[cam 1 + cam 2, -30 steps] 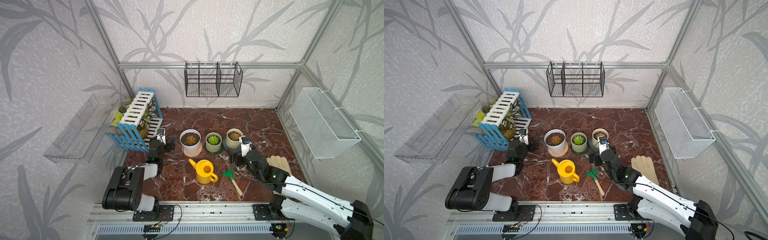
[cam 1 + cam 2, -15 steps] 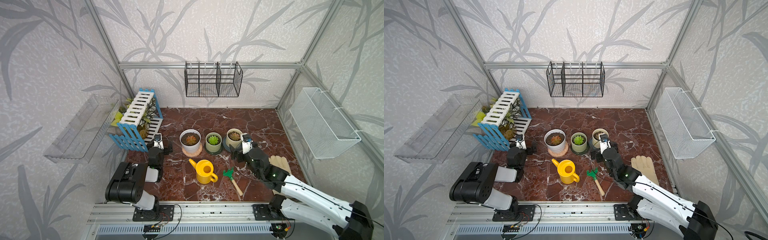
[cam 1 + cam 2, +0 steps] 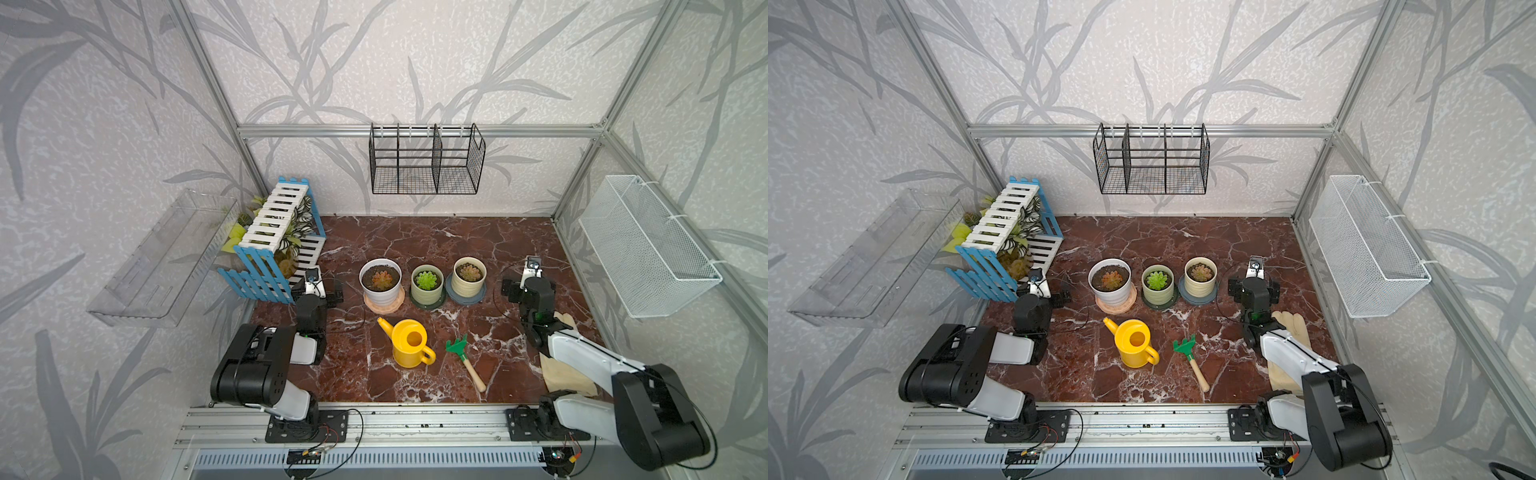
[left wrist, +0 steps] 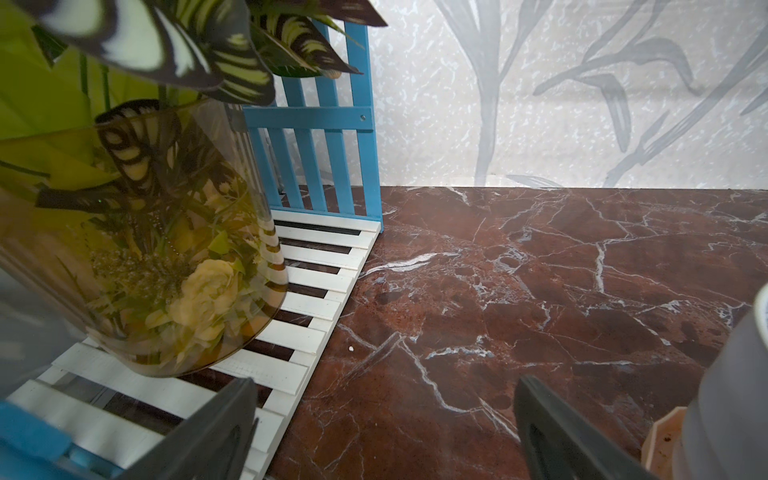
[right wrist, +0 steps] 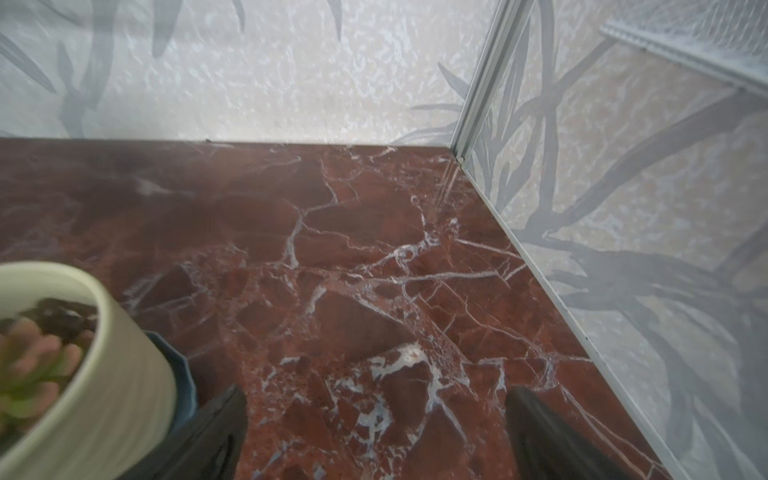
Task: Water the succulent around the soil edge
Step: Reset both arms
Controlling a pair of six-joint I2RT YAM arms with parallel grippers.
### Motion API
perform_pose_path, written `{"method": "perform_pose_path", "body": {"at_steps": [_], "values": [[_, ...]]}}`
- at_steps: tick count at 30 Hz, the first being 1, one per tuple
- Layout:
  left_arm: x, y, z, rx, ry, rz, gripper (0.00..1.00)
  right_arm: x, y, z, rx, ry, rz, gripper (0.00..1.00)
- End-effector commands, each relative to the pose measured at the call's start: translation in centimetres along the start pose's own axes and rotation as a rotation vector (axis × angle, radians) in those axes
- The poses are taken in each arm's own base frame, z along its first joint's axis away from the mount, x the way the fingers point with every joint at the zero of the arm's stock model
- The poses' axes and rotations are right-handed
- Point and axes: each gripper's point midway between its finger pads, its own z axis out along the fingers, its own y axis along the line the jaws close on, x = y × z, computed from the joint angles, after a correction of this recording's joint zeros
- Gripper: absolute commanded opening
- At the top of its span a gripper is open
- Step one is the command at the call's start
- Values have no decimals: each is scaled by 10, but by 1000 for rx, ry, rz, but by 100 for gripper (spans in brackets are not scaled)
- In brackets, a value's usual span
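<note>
Both grippers hang released and empty. The left gripper (image 4: 384, 382) has its jaws spread wide over the bare marble floor (image 4: 540, 270), next to the blue-and-white slatted stand (image 4: 316, 291). The right gripper (image 5: 376, 390) is spread just as wide, just beside the cream pot (image 5: 95, 374). The yellow watering can (image 3: 409, 343) stands upright on the floor between my two arms, touched by neither. It sits in front of the row of succulent pots: the white pot (image 3: 380, 289), the green pot (image 3: 427, 289) and the cream pot. A green hand rake (image 3: 457, 345) lies just to the right of the can. My right wrist view is blurred, so I can only say the cream pot's succulent (image 5: 29, 361) looks pinkish.
</note>
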Motion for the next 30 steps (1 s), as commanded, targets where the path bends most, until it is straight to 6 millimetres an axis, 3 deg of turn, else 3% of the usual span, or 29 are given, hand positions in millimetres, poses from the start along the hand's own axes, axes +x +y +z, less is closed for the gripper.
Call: {"method": "perform_pose_path", "body": {"at_steps": [1,5,14,30], "values": [[-6,3,2,-14,-22,-18,100,-14,-2,4,-34,-92,19,99],[-6,2,2,-13,-22,-18,100,0,-6,10,-64,-107,62,99],[-7,2,2,-11,-22,-18,100,28,2,44,-93,-16,67,99],[-6,2,2,-11,-21,-19,100,25,-3,46,-119,9,109,99]]}}
